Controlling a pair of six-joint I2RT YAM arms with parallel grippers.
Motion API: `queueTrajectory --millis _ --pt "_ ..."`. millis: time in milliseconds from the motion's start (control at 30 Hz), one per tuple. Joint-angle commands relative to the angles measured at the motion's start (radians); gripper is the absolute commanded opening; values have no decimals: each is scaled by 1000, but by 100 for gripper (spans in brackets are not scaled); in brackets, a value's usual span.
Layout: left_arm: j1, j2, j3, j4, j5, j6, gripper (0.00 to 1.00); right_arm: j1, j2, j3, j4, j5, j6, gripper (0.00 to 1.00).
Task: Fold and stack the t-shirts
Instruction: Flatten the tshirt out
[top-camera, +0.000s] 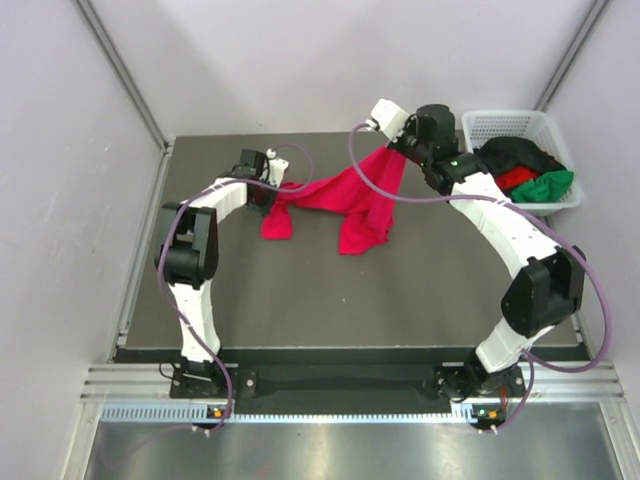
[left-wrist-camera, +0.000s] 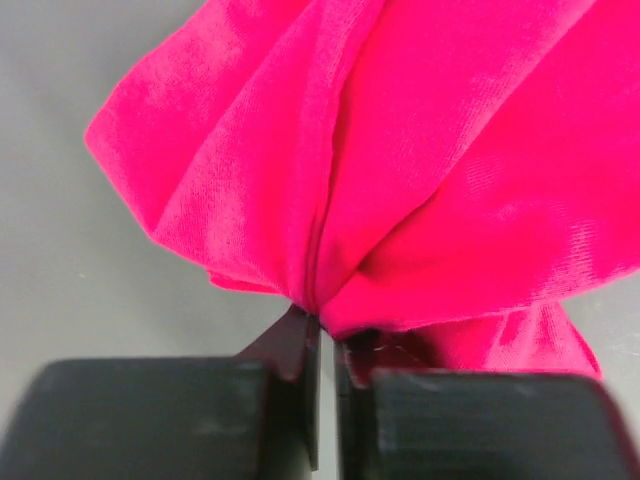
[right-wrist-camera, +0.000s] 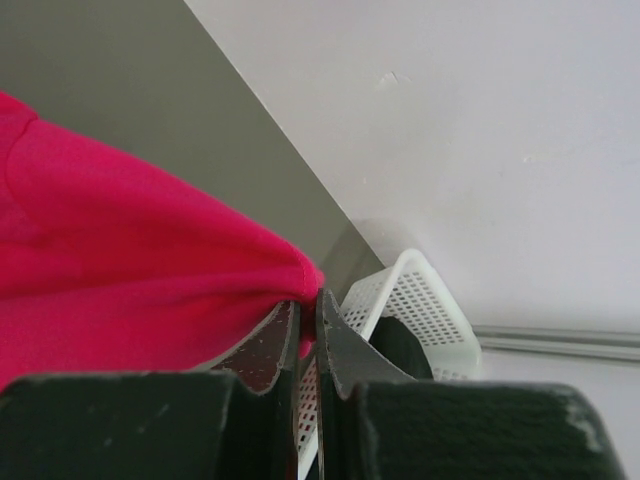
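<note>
A crimson-pink t-shirt (top-camera: 345, 195) hangs stretched between both grippers above the back of the dark table, its lower folds drooping onto the surface. My left gripper (top-camera: 270, 188) is shut on its left end; in the left wrist view the cloth (left-wrist-camera: 400, 170) bunches at the closed fingertips (left-wrist-camera: 322, 325). My right gripper (top-camera: 405, 148) is shut on its right end, held higher; the right wrist view shows the cloth's hem (right-wrist-camera: 150, 280) pinched at the tips (right-wrist-camera: 312, 300). Black (top-camera: 515, 155), red (top-camera: 515, 180) and green (top-camera: 548, 186) shirts lie in the basket.
A white mesh basket (top-camera: 470, 125) stands at the back right corner of the table, also seen in the right wrist view (right-wrist-camera: 420, 300). White walls enclose the table on the left, back and right. The dark table (top-camera: 350, 290) extends toward the arm bases.
</note>
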Motion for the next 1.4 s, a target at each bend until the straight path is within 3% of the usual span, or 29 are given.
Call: queueTrajectory --millis 0,200,433,700,800,867,933,967,1000,1033,1100,1233,1367 --pt "3 41 20 42 -56 34 0 -10 -30 -3 31 12 25 0" --pt "19 -57 60 12 -59 34 0 -16 -41 9 47 26 30 0" --pt "70 -467 54 6 -33 64 0 -76 -127 40 0 -41 180 0" --pt "44 -802 -39 -245 78 107 0 -77 -521 -316 -81 -135 341 0" --pt "36 -927 -165 -172 79 127 0 -80 -549 -416 -97 -135 378 0" --pt "12 -919 -194 -132 95 124 0 -80 -526 -431 -120 -176 390 0" --pt "-8 -845 -123 -83 136 79 0 -77 -459 -430 -153 -289 377 1" --pt "-25 -812 -86 -69 154 57 0 -74 -426 -416 -214 -325 358 7" --pt "-33 -740 -44 -54 170 34 0 -70 -370 -399 -241 -351 347 38" --pt "-45 -700 53 -44 202 2 0 -73 -346 -360 -267 -356 361 51" --pt "-94 -589 161 -46 222 -11 0 -85 -317 -317 -270 -333 407 61" --pt "-186 -447 444 -49 240 -49 0 -128 -374 -255 -187 -319 430 67" --pt "-267 -388 556 -46 228 -58 0 -131 -406 -246 -175 -306 416 68"
